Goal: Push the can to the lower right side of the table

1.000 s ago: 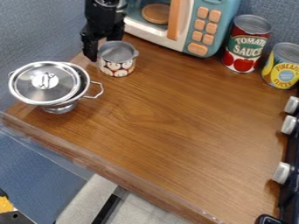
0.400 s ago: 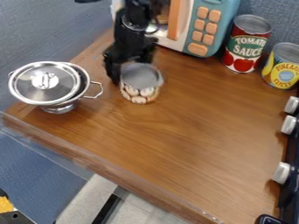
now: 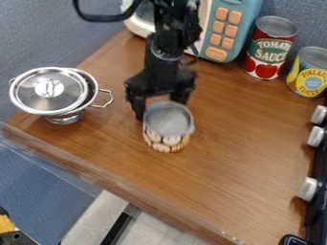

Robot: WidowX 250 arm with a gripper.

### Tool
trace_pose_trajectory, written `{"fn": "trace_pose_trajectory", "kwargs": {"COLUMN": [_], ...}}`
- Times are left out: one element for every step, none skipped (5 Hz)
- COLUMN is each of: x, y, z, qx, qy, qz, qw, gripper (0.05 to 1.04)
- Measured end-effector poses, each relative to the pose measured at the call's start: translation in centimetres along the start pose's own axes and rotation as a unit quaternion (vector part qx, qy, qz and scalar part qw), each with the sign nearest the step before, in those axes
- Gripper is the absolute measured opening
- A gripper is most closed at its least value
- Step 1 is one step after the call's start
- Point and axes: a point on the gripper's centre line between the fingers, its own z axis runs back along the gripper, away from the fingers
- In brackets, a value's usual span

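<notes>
My black gripper (image 3: pixel 156 107) hangs over the middle of the wooden table (image 3: pixel 236 158), with its two fingers spread apart, one at the left and one at the right. Directly in front of it stands a small grey-topped can (image 3: pixel 168 127) with a mushroom-like pattern around its side. The can is upright, its back edge close against the gripper; whether it sits slightly between the fingertips I cannot tell.
A metal pot with a lid (image 3: pixel 49 91) stands at the left. Behind are a toy microwave (image 3: pixel 220 31), a tomato sauce can (image 3: pixel 268 50) and a pineapple can (image 3: pixel 310 74). Stove knobs (image 3: pixel 309 189) line the right edge.
From the back left, the gripper and the can have moved together toward the front and right, reaching the table's middle. The pot and the other cans stayed put.
</notes>
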Motion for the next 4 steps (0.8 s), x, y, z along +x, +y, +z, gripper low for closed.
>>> {"fn": "trace_pose_trajectory", "kwargs": {"x": [-2.7, -4.4, -5.3, -4.8], "y": [0.1, -0.5, -0.8, -0.5], "z": [-0.3, -0.3, 0.8, 2.1], "qx": [-0.001, -0.006, -0.015, -0.018], "qy": [0.037, 0.057, 0.053, 0.037], "qz": [-0.028, -0.051, -0.071, -0.065], "qw": [0.9989, 0.997, 0.996, 0.997], "gripper": [0.999, 0.999, 0.999, 0.999]}}
